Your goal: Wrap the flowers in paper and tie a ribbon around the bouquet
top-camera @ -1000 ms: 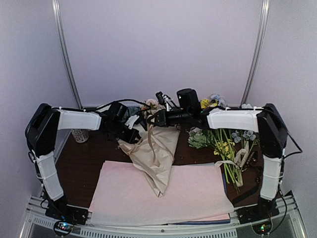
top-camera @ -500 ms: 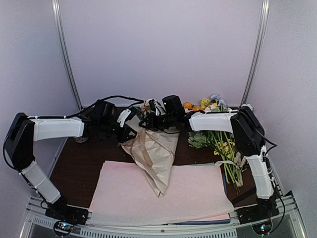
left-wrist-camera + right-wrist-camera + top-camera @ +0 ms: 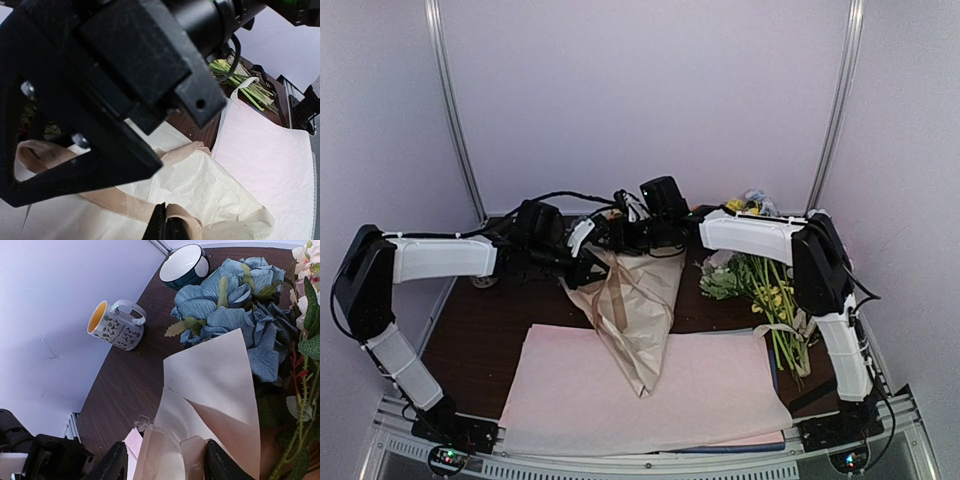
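Left wrist view: at the bottom edge the left gripper [image 3: 165, 227] has its jaws pressed together on the ribbon [image 3: 120, 202], a tan band running left from the pinch across the cream paper [image 3: 205, 182] to a loop at the frame's left. In the right wrist view the right gripper [image 3: 167, 466] stands partly open at the bottom edge. The tan ribbon rises between its fingers [image 3: 116, 465], and contact cannot be judged. Above the ribbon, at upper right, are the blue heads of the flowers [image 3: 235, 305]. A grey mug [image 3: 117, 325] and a dark bowl [image 3: 185, 264] stand on the table [image 3: 130, 385] to the left. From the top view the bouquet [image 3: 635, 320] lies at centre, its point over the pink sheets [image 3: 720, 390] and its wide end up where both grippers meet. A loose bunch [image 3: 770, 290] lies at right.
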